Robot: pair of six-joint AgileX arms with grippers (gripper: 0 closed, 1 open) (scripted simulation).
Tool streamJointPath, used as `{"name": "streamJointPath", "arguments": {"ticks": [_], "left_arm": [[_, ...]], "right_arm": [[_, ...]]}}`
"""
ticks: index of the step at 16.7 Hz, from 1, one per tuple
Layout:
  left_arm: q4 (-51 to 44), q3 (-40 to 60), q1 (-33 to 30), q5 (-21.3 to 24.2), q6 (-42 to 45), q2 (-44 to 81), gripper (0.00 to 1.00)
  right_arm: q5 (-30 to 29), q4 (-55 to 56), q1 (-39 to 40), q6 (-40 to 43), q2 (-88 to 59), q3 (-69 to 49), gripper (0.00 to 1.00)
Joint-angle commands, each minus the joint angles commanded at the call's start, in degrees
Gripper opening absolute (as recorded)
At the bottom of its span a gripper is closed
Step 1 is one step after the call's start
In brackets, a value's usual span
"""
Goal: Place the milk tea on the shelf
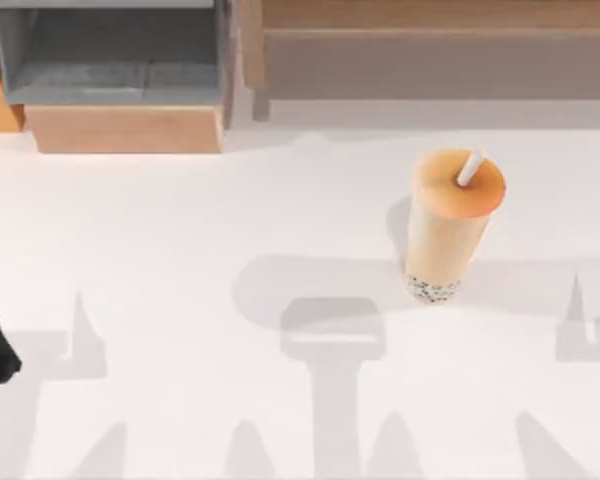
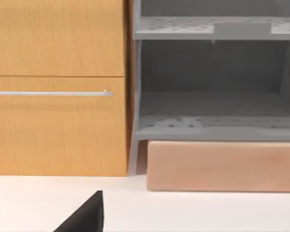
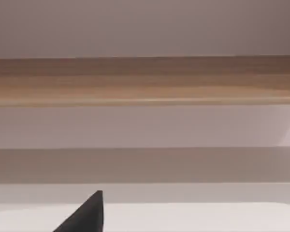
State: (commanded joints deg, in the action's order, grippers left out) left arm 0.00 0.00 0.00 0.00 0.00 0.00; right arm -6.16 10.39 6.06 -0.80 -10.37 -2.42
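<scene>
Milk tea [image 1: 448, 225] is standing upright on the white tabletop [image 1: 180, 260], out in the open, a fair way in front of the shelf [image 1: 430, 60] and toward the top view's right; nothing touching it yet, so the task hasn't really started.

Handling guess: tall tapered cup, full of drink, so probably a bit top-heavy and tippy; thin translucent wall likely flexes if squeezed hard, and the smooth sides could slip; I'd grab it around the mid-body, below the orange lid, well clear of the white straw; keep it upright the whole way or it sloshes.

Left claw [image 2: 87, 217] shows as a dark tip in the left wrist view, parked well off to the left of the milk tea, facing the grey-lined box [image 1: 110, 60] with its light wood front; can't tell if it's spread or closed. Right claw [image 3: 87, 217], same deal, a dark tip pointing at the shelf; can't tell its state either.

Surface is plain, flat and bare around the milk tea; the shelf's plank top runs long and wide behind it, so plenty of landing room; the grey-lined box sits left of the shelf.
</scene>
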Motion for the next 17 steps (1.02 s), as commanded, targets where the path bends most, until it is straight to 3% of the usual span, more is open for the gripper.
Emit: {"name": "streamJointPath", "arguments": {"ticks": [5, 17], "left_arm": [[0.0, 0.0, 0.0, 0.0, 0.0, 0.0, 1.00], [0.0, 0.0, 0.0, 0.0, 0.0, 0.0, 1.00]], "right_arm": [[-11.2, 17.8, 11.5, -1.2, -21.5, -3.1, 1.00], [-44.3, 68.8, 42.9, -1.3, -87.5, -12.7, 1.00]]}}
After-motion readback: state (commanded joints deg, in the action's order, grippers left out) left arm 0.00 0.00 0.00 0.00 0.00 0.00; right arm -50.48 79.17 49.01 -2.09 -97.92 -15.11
